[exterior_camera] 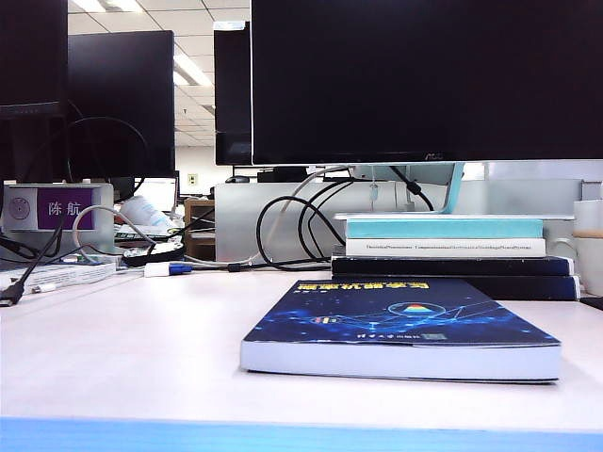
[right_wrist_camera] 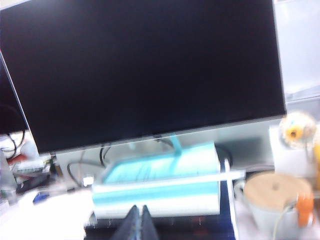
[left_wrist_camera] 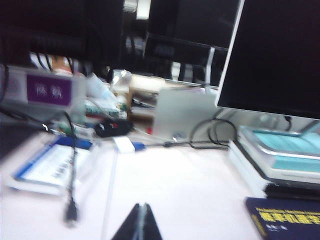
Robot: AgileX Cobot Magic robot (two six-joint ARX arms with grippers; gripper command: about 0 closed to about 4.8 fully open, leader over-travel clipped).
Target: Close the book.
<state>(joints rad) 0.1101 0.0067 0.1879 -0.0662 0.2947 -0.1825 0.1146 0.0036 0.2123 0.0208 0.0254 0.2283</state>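
Book (exterior_camera: 400, 330) lying flat, cover up, already shut, near edge of desk (exterior_camera: 122, 348), right of centre. Left gripper (left_wrist_camera: 139, 223) and right gripper (right_wrist_camera: 139, 224) hovering raised, fingers pressed together. Risking nudging the stack (exterior_camera: 452, 250) behind by reaching again.

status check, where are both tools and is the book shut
Left tool shut, raised off the white desk. Right tool shut, facing the teal book stack. Dark blue softcover book lies closed, nothing on it.
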